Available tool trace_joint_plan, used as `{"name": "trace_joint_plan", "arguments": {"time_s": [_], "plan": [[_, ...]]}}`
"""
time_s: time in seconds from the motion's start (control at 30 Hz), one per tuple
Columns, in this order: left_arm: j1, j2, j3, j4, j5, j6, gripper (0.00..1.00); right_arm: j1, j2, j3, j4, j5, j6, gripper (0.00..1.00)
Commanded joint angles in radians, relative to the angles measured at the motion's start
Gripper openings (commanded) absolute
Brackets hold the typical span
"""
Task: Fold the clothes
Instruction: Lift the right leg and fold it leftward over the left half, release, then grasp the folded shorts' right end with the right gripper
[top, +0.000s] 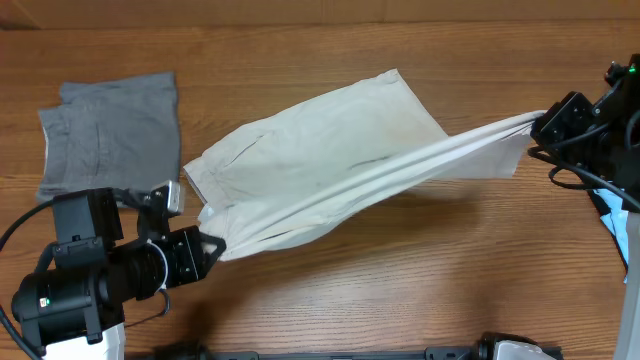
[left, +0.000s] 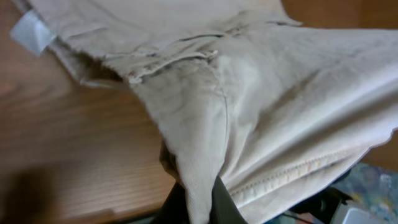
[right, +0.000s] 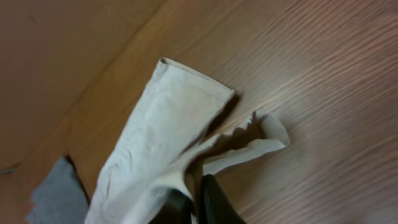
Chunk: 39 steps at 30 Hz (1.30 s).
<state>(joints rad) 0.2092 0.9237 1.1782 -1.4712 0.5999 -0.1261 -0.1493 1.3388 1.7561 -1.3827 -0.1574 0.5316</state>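
— Two grippers, both pinching?
— Yes. The left gripper (top: 207, 244) is pressed shut on one end of the beige shorts (top: 330, 140), and the right gripper (top: 545, 123) on the other.
— And the cloth?
— Stretched taut between them, long axis left to right, its far edge resting on the table (top: 400, 290). The left arm is nearer.

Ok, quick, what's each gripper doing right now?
Left gripper: closed, holding the beige shorts at their left end.
Right gripper: closed, holding the beige shorts at the far right end, lifted off the table.
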Motion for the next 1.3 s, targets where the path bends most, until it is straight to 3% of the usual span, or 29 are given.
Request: {"name": "trace_joint_plan", "arguments": {"time_s": [0.0, 0.17, 0.37, 0.6, 0.77, 1.0, 1.1, 1.27], "plan": [[0.006, -0.009, 0.02, -0.017, -0.235, -0.04, 0.05, -0.036, 0.039, 0.037, 0.047, 0.092, 0.026, 0.09], [0.006, -0.008, 0.012, -0.007, -0.268, -0.058, 0.05, -0.035, 0.162, 0.037, 0.028, 0.059, 0.026, 0.11], [0.006, -0.008, -0.111, 0.038, -0.258, -0.062, 0.04, -0.035, 0.271, 0.037, 0.033, 0.017, 0.018, 0.04], [0.006, 0.0, -0.17, 0.105, -0.237, -0.061, 0.04, -0.02, 0.276, -0.027, -0.109, 0.016, -0.037, 0.18], [0.006, 0.0, -0.17, 0.142, -0.236, -0.062, 0.04, 0.029, 0.276, -0.263, -0.151, -0.1, -0.149, 0.29], [0.006, 0.004, -0.17, 0.16, -0.237, -0.062, 0.05, 0.158, 0.276, -0.638, 0.055, -0.307, -0.192, 0.38], [0.006, 0.005, -0.17, 0.16, -0.236, -0.062, 0.05, 0.193, 0.276, -0.724, 0.124, -0.341, -0.167, 0.51], [0.006, 0.005, -0.17, 0.166, -0.236, -0.062, 0.05, 0.203, 0.276, -0.833, 0.303, -0.334, -0.111, 0.58]]}}
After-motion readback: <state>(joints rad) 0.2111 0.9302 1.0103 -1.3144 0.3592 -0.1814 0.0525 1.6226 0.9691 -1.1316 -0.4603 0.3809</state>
